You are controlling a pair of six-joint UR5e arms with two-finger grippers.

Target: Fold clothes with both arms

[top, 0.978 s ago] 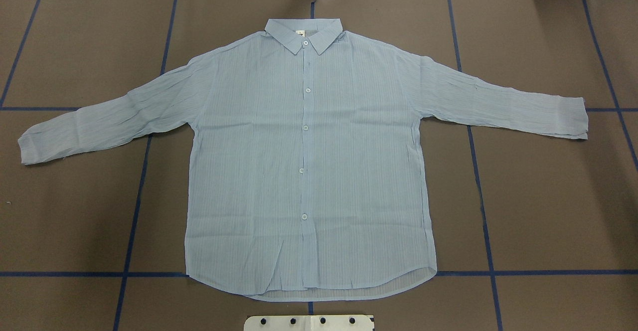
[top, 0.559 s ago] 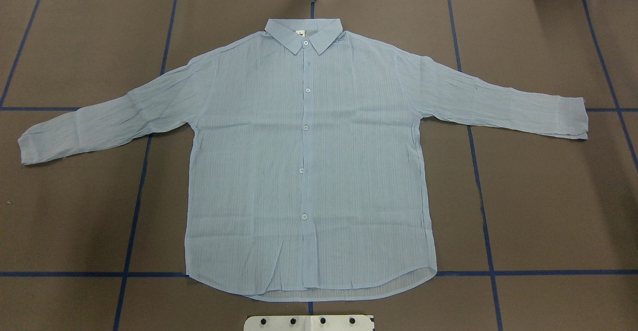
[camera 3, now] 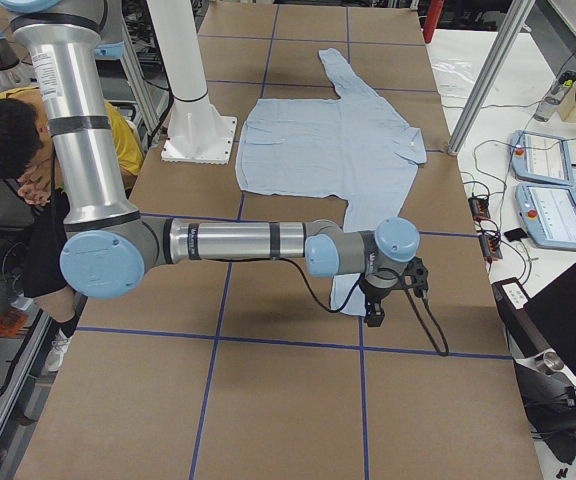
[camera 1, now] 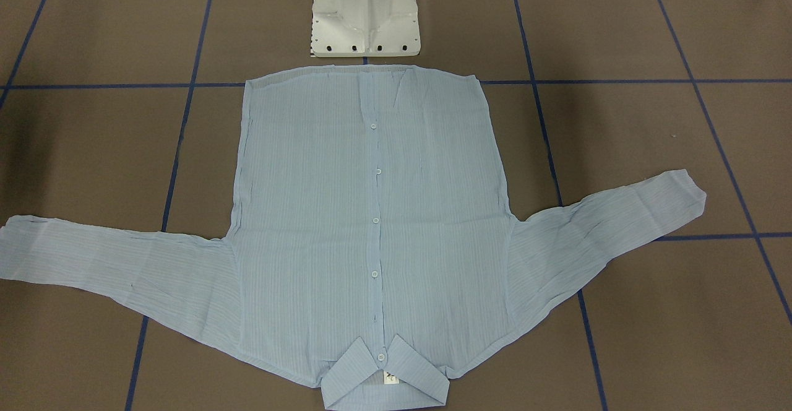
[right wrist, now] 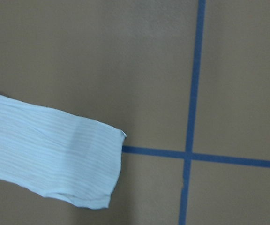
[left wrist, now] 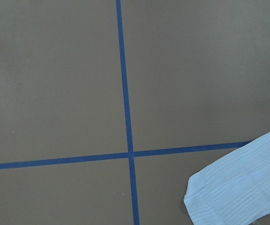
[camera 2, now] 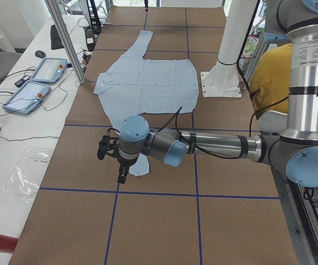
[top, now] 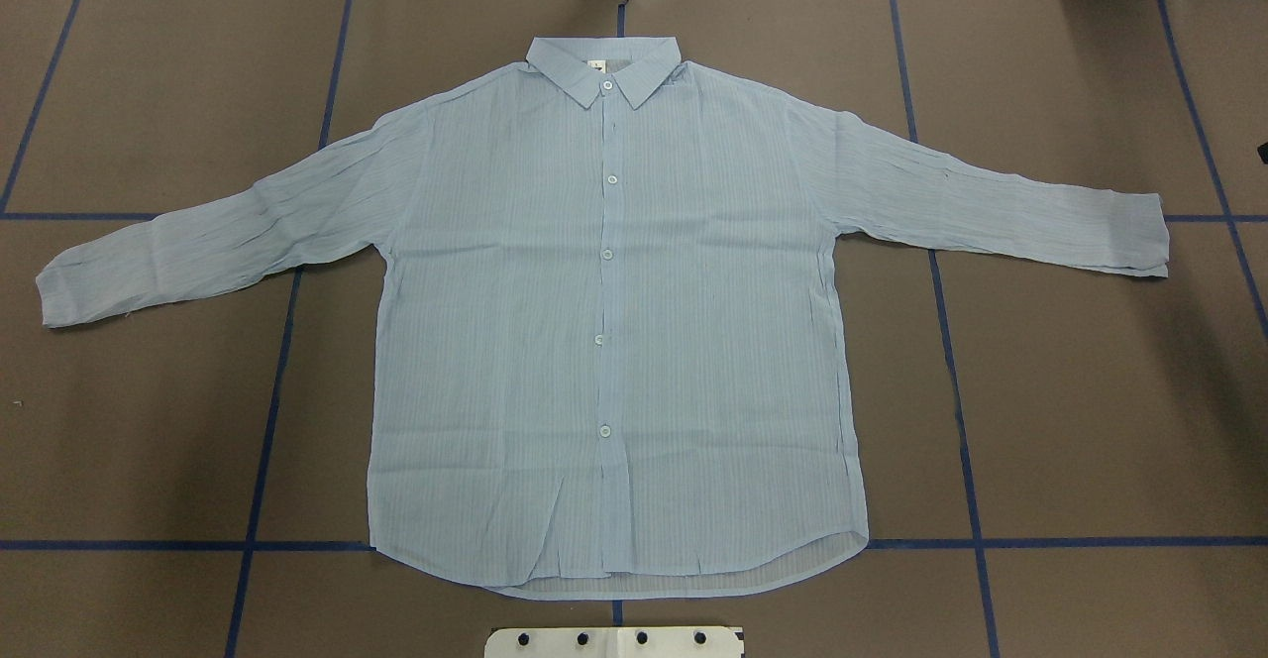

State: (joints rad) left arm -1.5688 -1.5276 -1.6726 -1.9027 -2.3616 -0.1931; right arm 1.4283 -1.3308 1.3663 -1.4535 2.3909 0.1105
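Brown taped table, shirt flat at centre, left gripper and right gripper near cuffs, both open and holding nothing

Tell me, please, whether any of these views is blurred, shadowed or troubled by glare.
Right wrist view: slightly soft, the stripes on the sleeve a little smeared. Overhead view: even light, the shirt crisp, no glare. Left wrist view: sharp, evenly lit.
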